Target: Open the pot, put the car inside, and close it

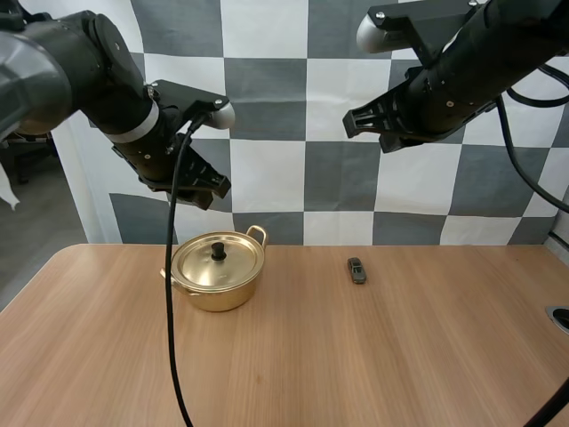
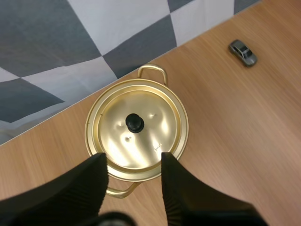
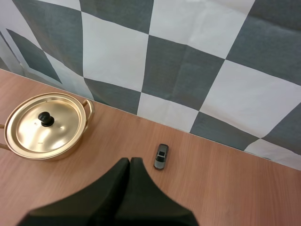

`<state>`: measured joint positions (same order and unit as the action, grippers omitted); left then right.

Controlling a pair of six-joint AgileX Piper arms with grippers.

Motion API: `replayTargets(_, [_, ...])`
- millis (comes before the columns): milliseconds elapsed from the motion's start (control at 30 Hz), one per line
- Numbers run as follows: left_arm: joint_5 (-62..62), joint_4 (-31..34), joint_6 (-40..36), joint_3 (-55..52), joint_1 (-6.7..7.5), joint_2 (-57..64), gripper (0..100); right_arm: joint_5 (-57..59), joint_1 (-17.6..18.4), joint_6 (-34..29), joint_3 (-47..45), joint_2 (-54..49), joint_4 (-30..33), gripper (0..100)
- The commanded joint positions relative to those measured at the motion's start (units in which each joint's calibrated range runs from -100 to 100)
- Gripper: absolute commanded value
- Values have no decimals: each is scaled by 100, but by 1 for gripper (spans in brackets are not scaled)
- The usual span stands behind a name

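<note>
The pot (image 1: 213,298) stands on the biggest thing here, a table (image 1: 373,365) of pale, straight-grained wood with a rounded left corner. The pot sits on the table's left half, towards the far edge.

My left gripper (image 2: 132,160) hangs above the pot, apart from it. It is released, its two black fingers (image 2: 89,183) spread with their ribbed inner faces turned to each other and nothing between them. My right gripper (image 3: 129,162) is held high over the right half of the table. It is clenched on nothing, the fingers lying together as one dark wedge.

The pot is round, shallow and of shiny brass-coloured metal that throws back soft highlights. Two thin loop handles stick out from its rim. In the high view one is at the far right and one at the near left, so the line through them runs diagonally.

The lid (image 1: 238,265) is on, a gently domed disc of the same gold metal seated inside the rim. At its centre is a small black round knob (image 1: 218,251).

The car (image 1: 356,269) is a tiny grey toy with dark windows. It lies on bare wood well to the right of the pot. Its long axis runs roughly near to far, the near end a little rightward. I cannot tell which end is the nose.
</note>
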<state>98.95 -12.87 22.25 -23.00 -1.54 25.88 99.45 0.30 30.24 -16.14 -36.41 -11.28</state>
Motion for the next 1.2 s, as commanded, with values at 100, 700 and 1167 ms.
replayTargets(100, [105,101,450,2,1,-1,100,11,-5,-3,-6,-10,-5,0])
replayTargets(700, [-1660,225,187,-12,1,-142,100,55,-5,-3,-6,-10,-2,0])
replayTargets(1167, [-1586,225,70,-12,1,-2013,100,55,-5,-3,-6,-10,-2,0])
